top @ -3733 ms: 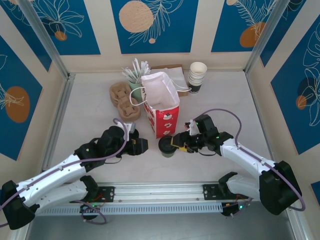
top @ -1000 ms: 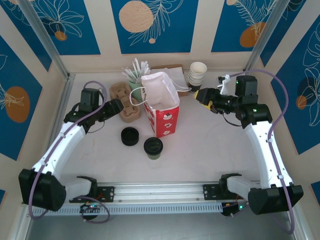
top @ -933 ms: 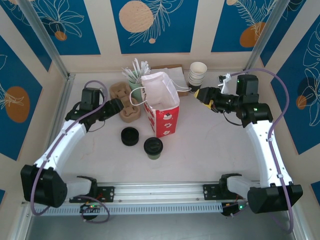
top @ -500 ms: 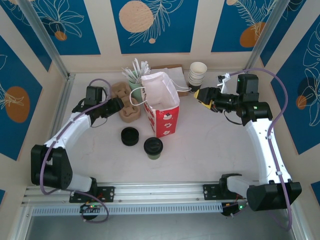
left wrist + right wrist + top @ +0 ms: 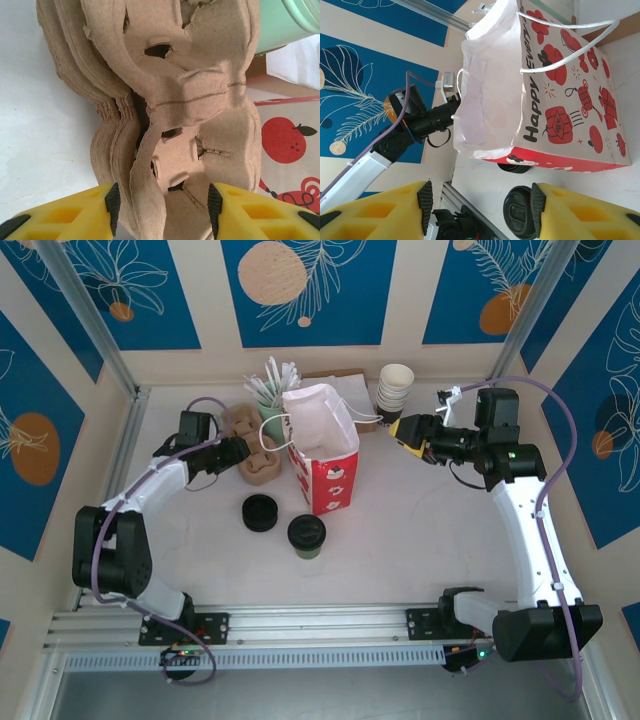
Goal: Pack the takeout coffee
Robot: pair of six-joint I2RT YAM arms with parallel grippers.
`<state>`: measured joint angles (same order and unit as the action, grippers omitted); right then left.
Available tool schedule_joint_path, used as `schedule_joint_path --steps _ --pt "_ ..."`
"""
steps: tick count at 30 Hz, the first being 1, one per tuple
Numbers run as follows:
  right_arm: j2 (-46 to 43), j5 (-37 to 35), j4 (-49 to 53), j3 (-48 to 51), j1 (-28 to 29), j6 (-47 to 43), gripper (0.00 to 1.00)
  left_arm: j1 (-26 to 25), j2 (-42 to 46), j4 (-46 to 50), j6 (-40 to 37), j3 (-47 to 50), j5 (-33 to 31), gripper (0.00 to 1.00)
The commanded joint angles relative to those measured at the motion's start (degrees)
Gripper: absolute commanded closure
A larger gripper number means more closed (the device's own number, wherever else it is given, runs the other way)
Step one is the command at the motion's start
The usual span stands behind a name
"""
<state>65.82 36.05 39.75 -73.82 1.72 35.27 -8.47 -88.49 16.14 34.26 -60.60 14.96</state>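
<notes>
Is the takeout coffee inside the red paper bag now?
No, the takeout coffee stands on the table just in front of the bag, outside it.

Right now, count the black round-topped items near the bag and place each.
2. The takeout coffee stands just in front of the red bag; the black lid stack sits beside it on the left arm's side, apart. The bag could hide more.

- The takeout coffee (image 5: 306, 532) is a small dark paper cup capped with a round black lid.
- It stands upright on the tabletop (image 5: 420, 540), just before the red bag (image 5: 328, 480).
</notes>
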Motion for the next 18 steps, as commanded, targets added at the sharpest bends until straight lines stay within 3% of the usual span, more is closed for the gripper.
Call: schedule_joint_path --steps 1,18 --pt "-0.06 1.77 1.01 0.51 -0.46 -0.99 0.44 0.85 -0.79 -1.37 -1.14 -1.99 1.64 0.50" --pt "-0.15 2.05 0.95 1.81 -0.91 -0.55 0.44 0.83 -2.04 -5.04 0.44 -1.21 4.35 0.60"
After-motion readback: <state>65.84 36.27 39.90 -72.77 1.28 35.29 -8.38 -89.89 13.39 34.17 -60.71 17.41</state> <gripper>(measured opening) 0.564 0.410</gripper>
